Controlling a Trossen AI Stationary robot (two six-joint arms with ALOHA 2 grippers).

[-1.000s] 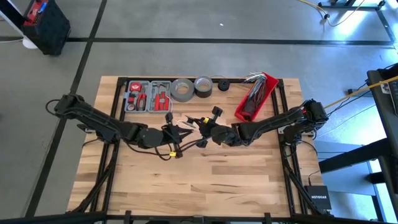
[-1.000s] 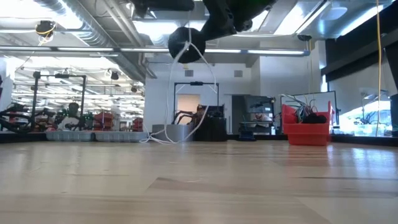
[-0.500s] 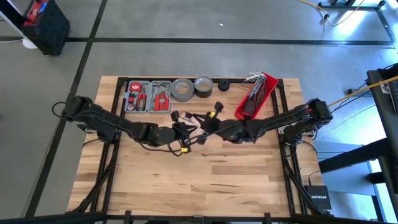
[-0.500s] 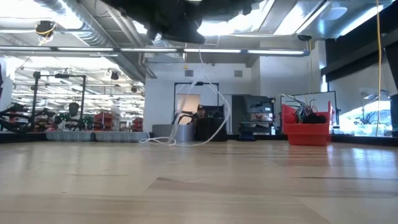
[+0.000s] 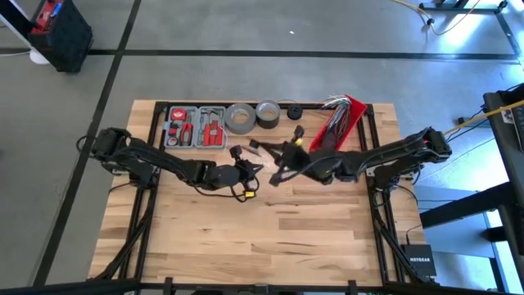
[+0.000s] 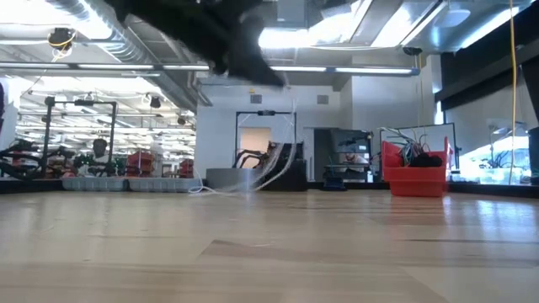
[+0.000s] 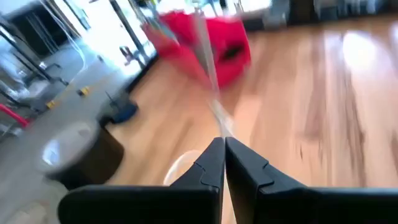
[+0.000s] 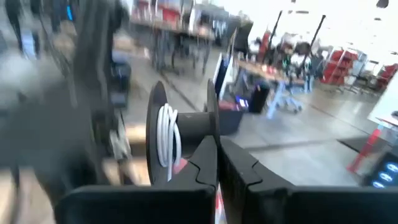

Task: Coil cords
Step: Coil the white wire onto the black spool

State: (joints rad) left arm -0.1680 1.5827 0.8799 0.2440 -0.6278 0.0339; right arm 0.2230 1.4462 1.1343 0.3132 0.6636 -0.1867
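Observation:
A thin white cord (image 7: 211, 93) runs from my left gripper (image 7: 224, 144), which is shut on it over the middle of the table (image 5: 250, 168). In the low view the cord (image 6: 268, 168) hangs down to the tabletop. My right gripper (image 8: 217, 152), to the right of the left one (image 5: 283, 157), is shut on a black spool (image 8: 186, 127). Several turns of white cord (image 8: 165, 138) are wound on the spool's hub. No dark cord can be told apart. My left gripper pinches the white cord (image 7: 219, 124) between its two fingertips. The fingers slant a little downward, toward the table's right side. Beyond the tips the cord runs on in a straight line toward the red bin. My right gripper pinches the rim of the spool's nearer disc (image 8: 211, 138) between its fingertips. The fingers lie about level and come from the table's right side. The spool is lifted clear of the table, its discs upright, the wound cord against the farther disc.
A red bin (image 5: 336, 127) with wires stands at the back right. Two tape rolls (image 5: 239, 119), a small round black thing (image 5: 294, 113) and a grey tool case (image 5: 195, 127) line the far edge. The near half of the table (image 5: 270, 238) is bare wood.
My right gripper has risen with the spool, out of the top of the low view, and drifted toward the far right. My left gripper has gone down and toward the table's right. The cord, earlier hanging in a loop under the spool, now slants down to the table.

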